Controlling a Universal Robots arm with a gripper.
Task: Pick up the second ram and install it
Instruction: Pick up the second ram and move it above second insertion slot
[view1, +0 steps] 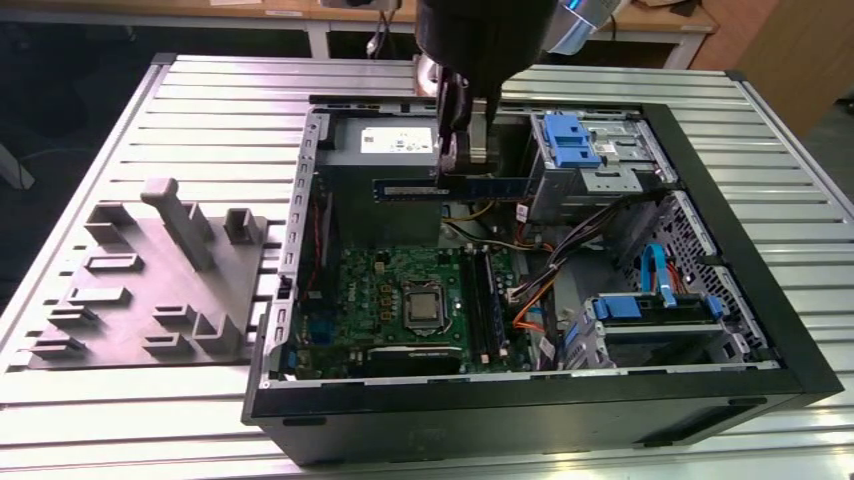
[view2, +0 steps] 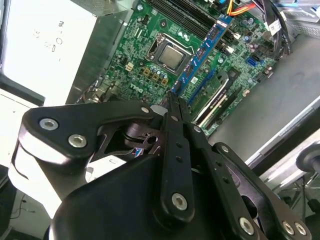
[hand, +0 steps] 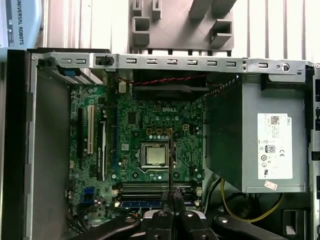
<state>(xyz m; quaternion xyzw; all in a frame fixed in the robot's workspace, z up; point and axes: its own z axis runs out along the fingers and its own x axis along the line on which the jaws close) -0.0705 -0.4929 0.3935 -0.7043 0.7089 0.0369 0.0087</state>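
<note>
Watching second ram (view2: 204, 49) above motherboard (view2: 145, 55) | gripper (view2: 176, 98) pinching it | likely light, stiff, fragile; hold mid-length.

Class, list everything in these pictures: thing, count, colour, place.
Slatted metal table: one, silver, beneath everything.
Open computer case: one, black, on the table.
Moulded plastic fixture: one, grey, on the table, at the exterior view's left of the case.
Motherboard circuit board: one, green, case floor.
Boxy metal power supply: one, silver, inside the case.
Square metal processor: one, silver, mid-motherboard.
Thin long ram stick: one, blue-green, above the motherboard.
Robot gripper: one, black, jaws shut on the ram stick.
</note>
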